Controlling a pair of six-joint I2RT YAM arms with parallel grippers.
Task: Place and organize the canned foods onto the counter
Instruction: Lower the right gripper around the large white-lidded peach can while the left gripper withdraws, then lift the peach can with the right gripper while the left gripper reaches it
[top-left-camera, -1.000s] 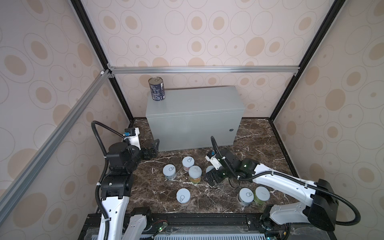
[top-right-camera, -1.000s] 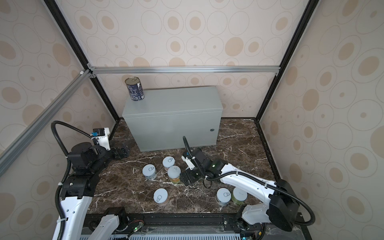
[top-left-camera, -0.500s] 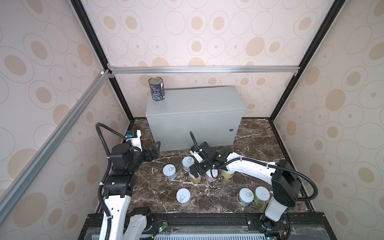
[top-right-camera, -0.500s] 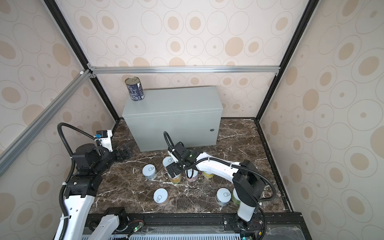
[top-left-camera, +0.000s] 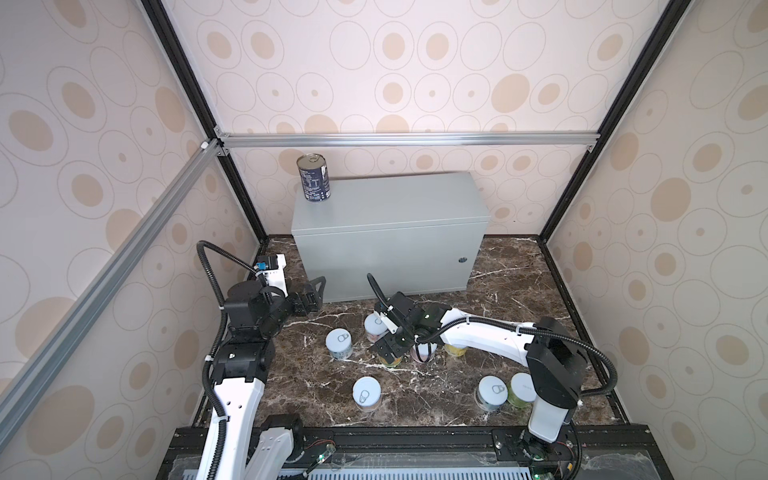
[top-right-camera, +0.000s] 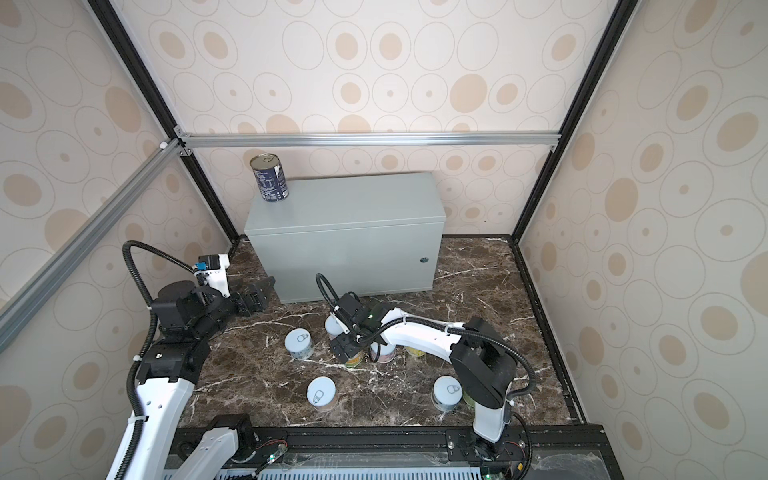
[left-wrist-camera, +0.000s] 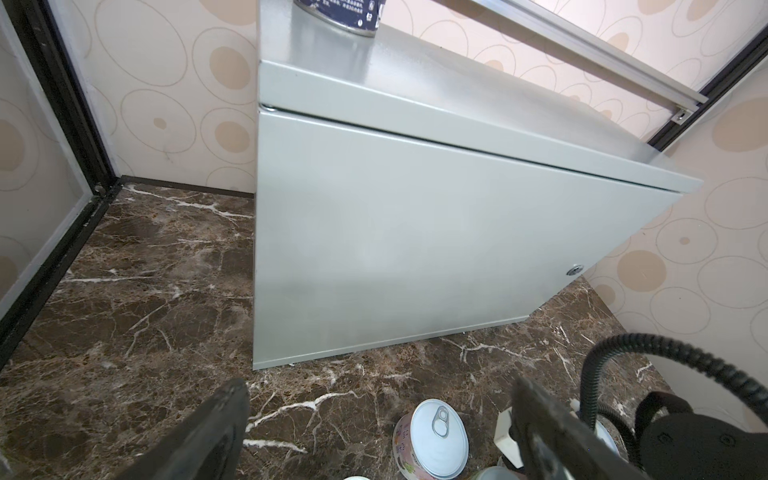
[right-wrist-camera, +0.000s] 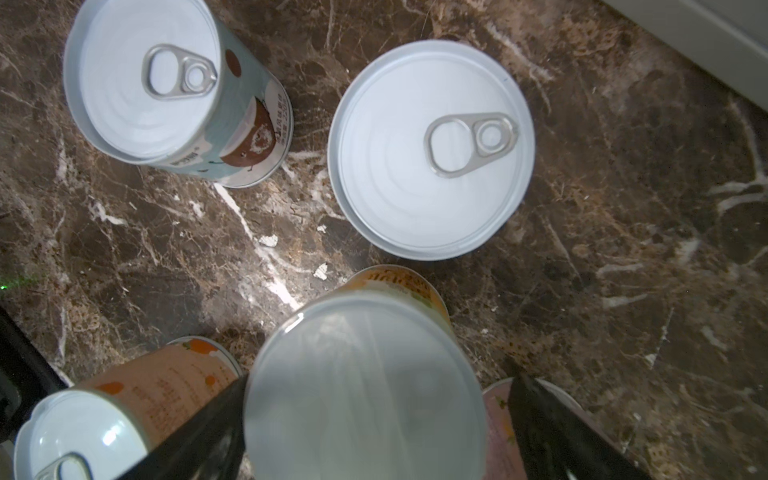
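The right claw (right-wrist-camera: 376, 419) straddles an upright orange-labelled can (right-wrist-camera: 365, 365) on the marble surface (top-left-camera: 498, 291), jaws apart, a gap showing at one finger. The left claw (top-left-camera: 318, 291) hangs open and empty beside the grey surface (top-left-camera: 395, 203), whose far-left corner carries the blue can (top-left-camera: 314, 178)

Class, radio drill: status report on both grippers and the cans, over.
Left gripper open, empty. Right gripper open, straddling orange-labelled can. Dark-blue can alone on counter. Pink can, peach-labelled can close alongside.
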